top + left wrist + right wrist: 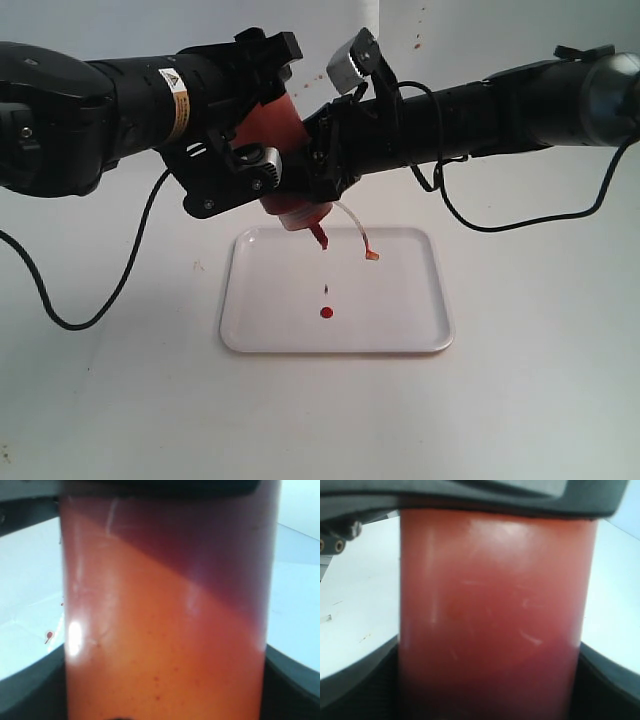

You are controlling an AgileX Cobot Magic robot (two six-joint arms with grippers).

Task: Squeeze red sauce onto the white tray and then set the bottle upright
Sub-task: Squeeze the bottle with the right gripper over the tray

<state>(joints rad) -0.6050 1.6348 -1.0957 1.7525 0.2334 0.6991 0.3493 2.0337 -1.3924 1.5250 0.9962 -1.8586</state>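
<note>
Exterior view shows the bottle [280, 125] tipped nozzle-down above the far edge of the tray [420, 300], left hand [256, 115] and right hand [336, 125] both clamped on its body; a sauce [326, 313] blob sits mid-tray. Walls probably soft and slick: hold mid-body, lightly

Bottle [272, 125] translucent orange-red; in left wrist view dark maroon band across one part, rest lighter orange w/ tiny red flecks. Nozzle [318, 236] deep red. Sauce blob [326, 313] glossy dark red. Tray [400, 300] plain white. Counter [540, 400] off-white. Left arm [100, 90] & right arm [500, 100] black; left has yellow/white warning label [176, 95]. Wall specks [415, 42] reddish-brown.
</note>
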